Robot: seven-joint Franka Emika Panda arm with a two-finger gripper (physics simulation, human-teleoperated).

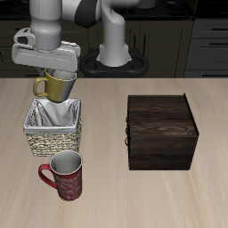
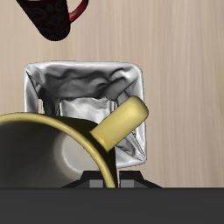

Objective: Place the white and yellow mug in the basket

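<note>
The white and yellow mug [image 1: 56, 85] hangs in my gripper [image 1: 53, 73], tilted, just above the back edge of the basket [image 1: 53, 127]. The gripper's fingers are shut on the mug's rim. In the wrist view the mug [image 2: 52, 149] fills the near field, its yellow handle [image 2: 122, 124] sticking out over the basket's grey-white cloth lining [image 2: 83, 87]. The woven basket stands open and holds nothing but its lining.
A dark red patterned mug [image 1: 64, 175] stands in front of the basket, near the table's front edge; it also shows in the wrist view [image 2: 54, 17]. A dark brown wooden box [image 1: 161, 130] stands beside the basket.
</note>
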